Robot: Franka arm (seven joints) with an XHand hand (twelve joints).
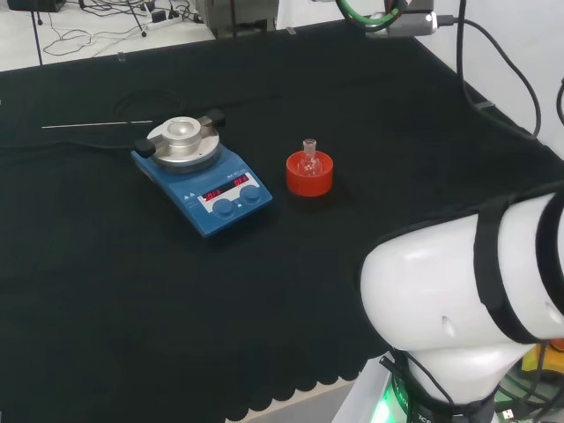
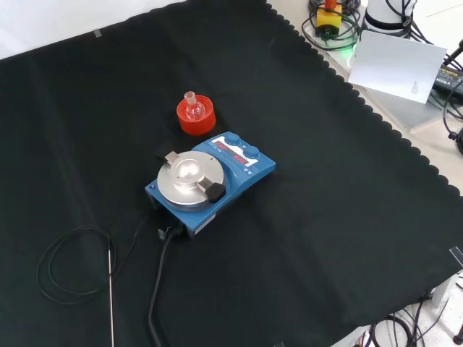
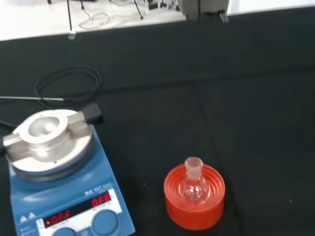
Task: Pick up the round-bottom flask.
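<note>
A small clear round-bottom flask (image 1: 309,157) (image 2: 192,108) (image 3: 194,183) stands upright, neck up, in a red ribbed ring stand (image 1: 309,174) (image 2: 196,117) (image 3: 195,202) on the black cloth. In the head view it sits near the middle of the bench, just right of the blue stirrer. Nothing touches the flask. The arm's white links fill the head view's lower right.
A blue hotplate stirrer (image 1: 202,179) (image 2: 209,180) (image 3: 64,184) with a round metal top stands beside the stand. Its black cable (image 2: 159,289) and a thin metal probe rod (image 2: 111,296) (image 1: 97,124) lie on the cloth. Cables and gear crowd the bench edges.
</note>
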